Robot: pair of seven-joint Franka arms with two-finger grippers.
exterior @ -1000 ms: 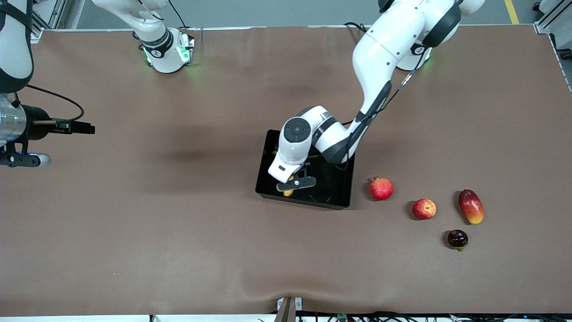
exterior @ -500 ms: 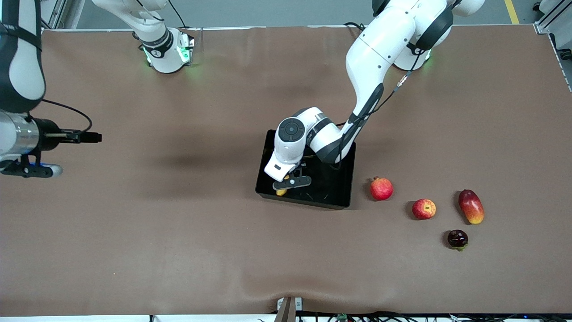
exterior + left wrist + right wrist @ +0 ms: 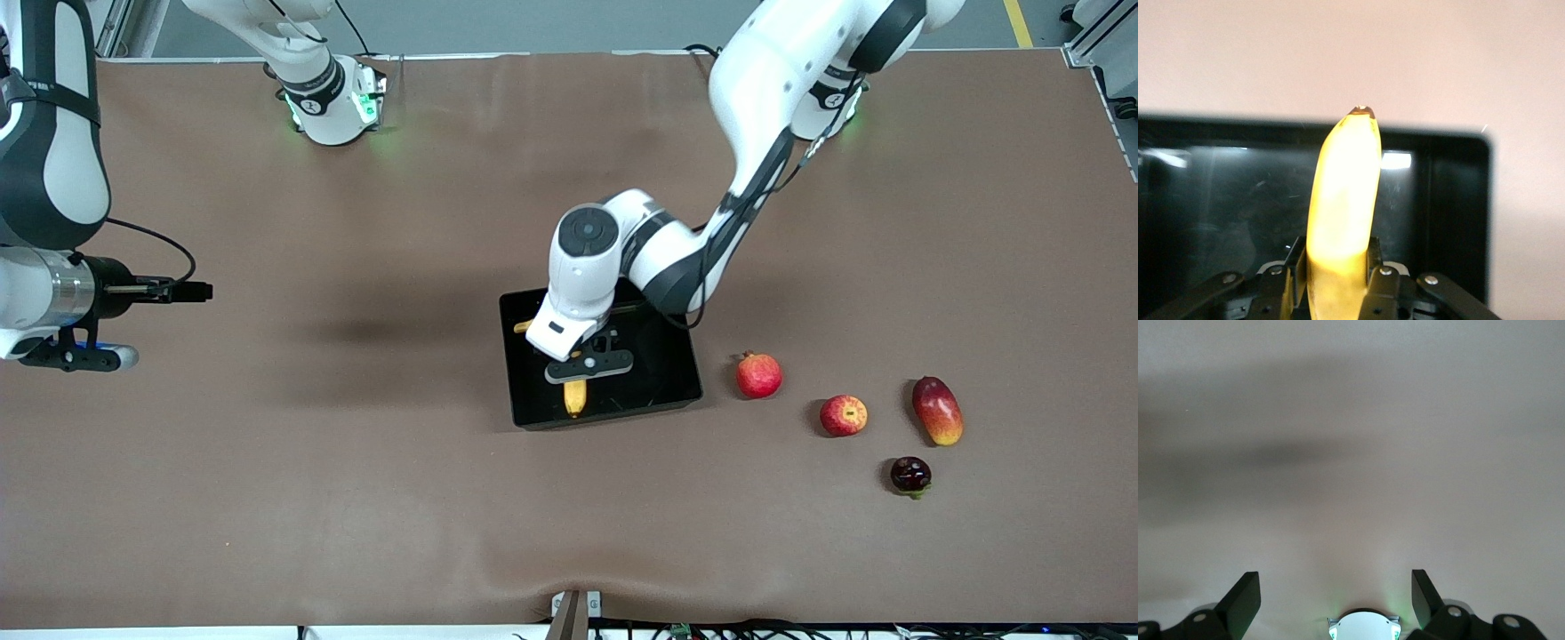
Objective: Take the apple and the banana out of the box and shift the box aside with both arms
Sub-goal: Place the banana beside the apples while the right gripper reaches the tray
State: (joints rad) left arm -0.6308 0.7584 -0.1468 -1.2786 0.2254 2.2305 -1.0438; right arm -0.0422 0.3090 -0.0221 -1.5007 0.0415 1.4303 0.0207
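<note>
My left gripper (image 3: 579,377) is shut on the yellow banana (image 3: 575,398), low over the inside of the black tray (image 3: 511,373). In the left wrist view the banana (image 3: 1345,187) stands out between the fingers (image 3: 1379,277) toward the tray's wall (image 3: 1458,200). The red apple (image 3: 843,415) lies on the table toward the left arm's end, apart from the tray. My right gripper (image 3: 191,291) is open and empty over bare table at the right arm's end. Its wrist view (image 3: 1335,593) shows only tabletop and the arm's base.
A red pomegranate (image 3: 758,374) lies beside the tray. A red-yellow mango (image 3: 937,410) and a small dark fruit (image 3: 910,475) lie near the apple. The brown table top (image 3: 356,462) is smooth near the front edge.
The tray has turned and slid a little toward the right arm's end and the front camera. My left gripper shifted with the banana, more of which shows. My right gripper moved slightly toward the middle.
</note>
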